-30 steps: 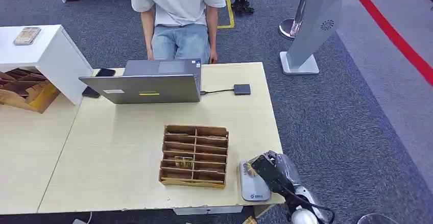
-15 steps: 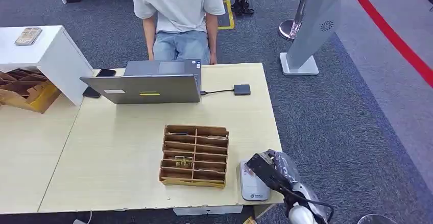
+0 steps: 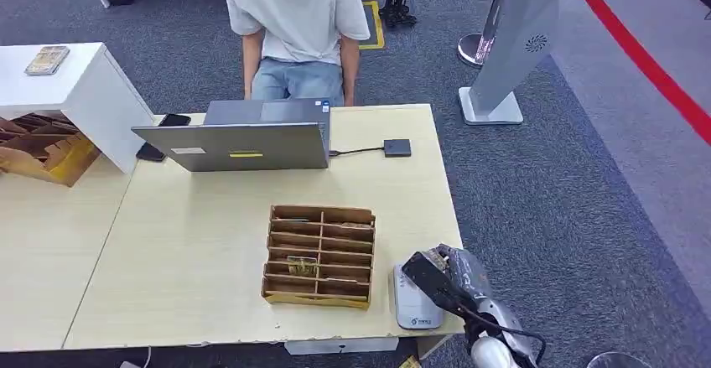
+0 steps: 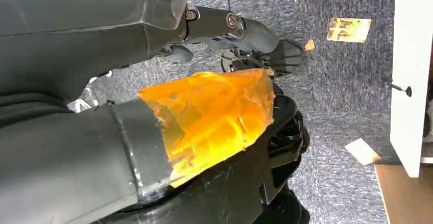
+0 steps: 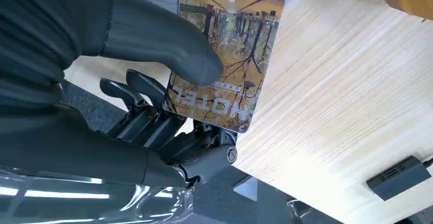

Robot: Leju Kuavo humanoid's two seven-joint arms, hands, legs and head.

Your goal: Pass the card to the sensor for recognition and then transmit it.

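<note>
The right hand (image 3: pixel 436 269) pinches the card (image 5: pixel 228 50) between its thick thumb and the darker fingers (image 5: pixel 145 114) curled beneath it; the card bears a sepia picture of trees and the word HOTEL along one short edge. In the head view the hand hovers over the grey sensor (image 3: pixel 412 303), which lies flat at the near right corner of the surface (image 3: pixel 193 251); whether the card touches the sensor's face cannot be told.

The step in hand looks like the presentation of the card for reading; to do it well the robot should hold the card flat and parallel to the sensor's face, bring it close over the middle, and keep it steady until it registers; the thumb's grip should not slacken, since only one end of the card is held; a tilt could spoil the reading.

The left hand (image 4: pixel 214 117), wrapped in orange tape, hangs above the carpet; it is spread open.

The wooden organiser (image 3: pixel 319 256) stands just left of the sensor, split into two columns of shallow slots; one slot in the left column, toward the near end, holds a yellowish card (image 3: pixel 301 266); what lies in the other slots cannot be made out.

A laptop (image 3: pixel 243 143) stands at the far side, and a person (image 3: pixel 295 24) sits behind it.
</note>
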